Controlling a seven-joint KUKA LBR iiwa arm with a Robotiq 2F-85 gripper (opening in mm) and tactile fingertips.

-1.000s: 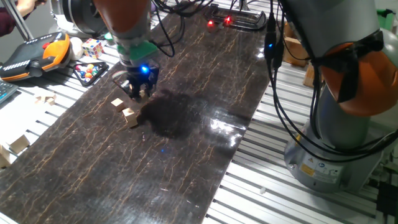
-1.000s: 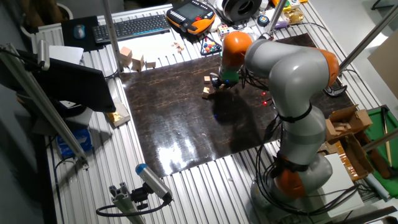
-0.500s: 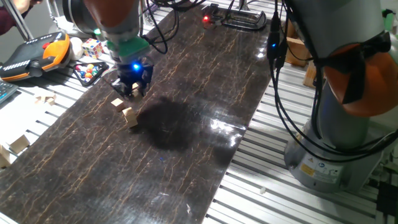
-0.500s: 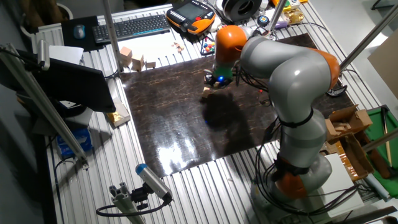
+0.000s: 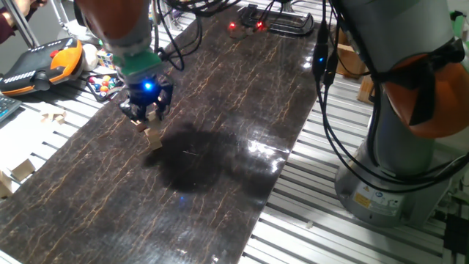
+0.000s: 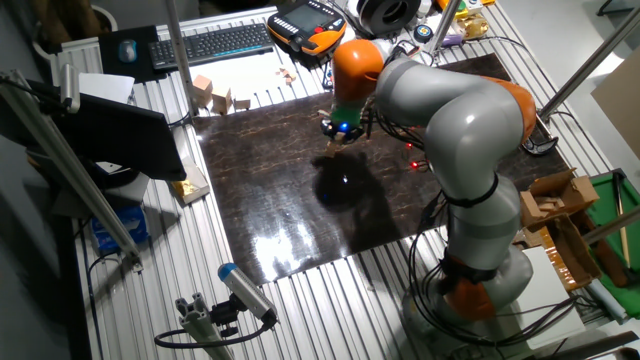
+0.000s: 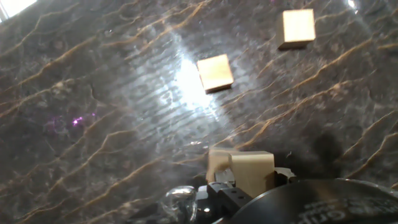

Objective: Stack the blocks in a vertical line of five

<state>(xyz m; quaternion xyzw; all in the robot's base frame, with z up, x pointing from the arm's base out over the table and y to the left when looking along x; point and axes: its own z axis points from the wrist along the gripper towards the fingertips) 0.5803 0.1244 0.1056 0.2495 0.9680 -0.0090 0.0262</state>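
My gripper [image 5: 148,111] is shut on a small tan wooden block [image 7: 249,168] and holds it just above the dark table. In the hand view two more blocks lie flat on the table ahead of the held one, a nearer block [image 7: 215,73] and a farther block [image 7: 298,27]. In one fixed view a block [image 5: 154,136] stands just in front of the gripper and another block [image 5: 138,122] peeks out beside the fingers. In the other fixed view the gripper [image 6: 338,130] hovers over a block [image 6: 333,144]. Other blocks are off the table.
An orange teach pendant [image 5: 44,62] and a tray of coloured balls [image 5: 102,84] lie beyond the table's far left edge. Larger pale wooden pieces [image 5: 22,169] sit on the slatted bench, with more by the keyboard [image 6: 212,95]. The robot base [image 5: 396,161] stands at the right.
The gripper has moved up and a little to the left with the block in it. The table blocks have not moved.
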